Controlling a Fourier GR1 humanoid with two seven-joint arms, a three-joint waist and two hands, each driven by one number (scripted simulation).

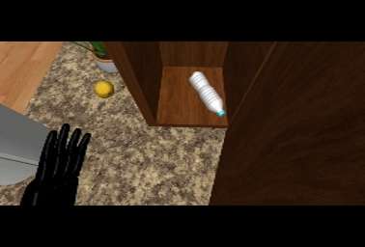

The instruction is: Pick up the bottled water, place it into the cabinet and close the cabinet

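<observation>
So the bottled water (pixel 206 93) is lying on its side on the cabinet (pixel 139 82) shelf, cap toward the front edge, so the placing looks done to me. What's left is closing: the cabinet door (pixel 299 135) stands wide open at the right and needs swinging shut. The left hand (pixel 61 159) rests lower left, fingers straight and spread, holding nothing. The right hand isn't showing.

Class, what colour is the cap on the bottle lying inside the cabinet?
Light blue; the cap of the bottled water shows best in the head view.
</observation>
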